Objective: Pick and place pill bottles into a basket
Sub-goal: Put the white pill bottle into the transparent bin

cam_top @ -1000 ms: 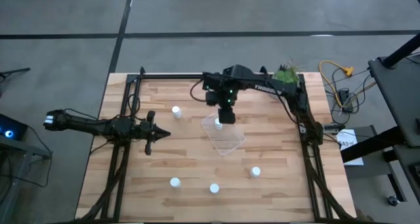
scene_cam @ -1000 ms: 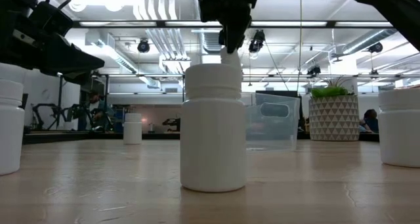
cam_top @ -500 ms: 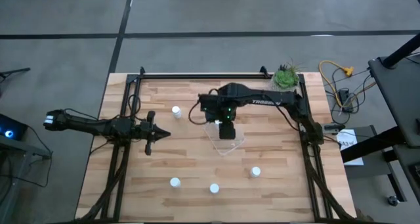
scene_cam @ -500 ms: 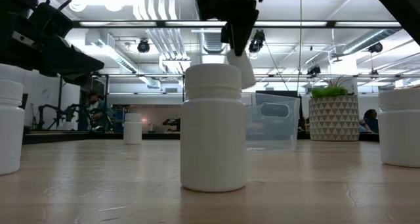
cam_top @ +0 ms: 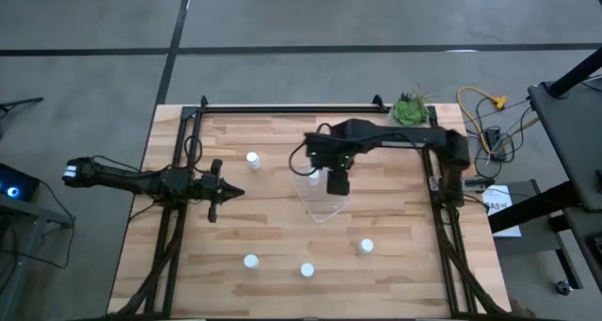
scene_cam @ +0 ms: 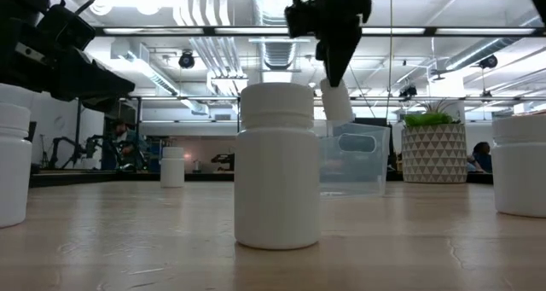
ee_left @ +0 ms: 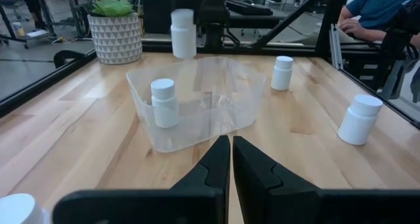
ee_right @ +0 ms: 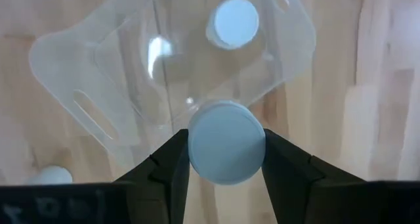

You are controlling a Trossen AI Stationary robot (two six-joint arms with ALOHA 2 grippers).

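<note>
My right gripper [cam_top: 336, 180] hangs over the clear basket [cam_top: 326, 212], shut on a white pill bottle [scene_cam: 335, 101]; this bottle also shows in the left wrist view [ee_left: 183, 32]. One bottle [ee_left: 163, 102] stands upright on the basket's floor; it also shows in the right wrist view [ee_right: 235, 22]. Several more bottles stand on the table: one at the far left [cam_top: 252, 158] and three near the front edge [cam_top: 250, 261] [cam_top: 307, 270] [cam_top: 366, 247]. My left gripper [cam_top: 224, 191] waits shut and empty left of the basket. My right gripper pinches the bottle's upper part, at the cap's two sides [ee_right: 195, 148], between its two fingers [ee_right: 172, 159]. The fingers come from above, pointing down. The bottle hangs below them, slightly tilted, clear above the basket's open top.
A pale patterned pot with a green plant [cam_top: 409, 109] stands at the far right corner. The dark arm frames [cam_top: 183, 142] run along the table's left and right sides. A person sits beyond the table [ee_left: 377, 7]. Bare wood lies between the basket and the front bottles.
My right gripper has carried the bottle toward the table's near edge, then a little toward the right edge, and lower. It now stands over the basket, and the bottle stays in its fingers.
</note>
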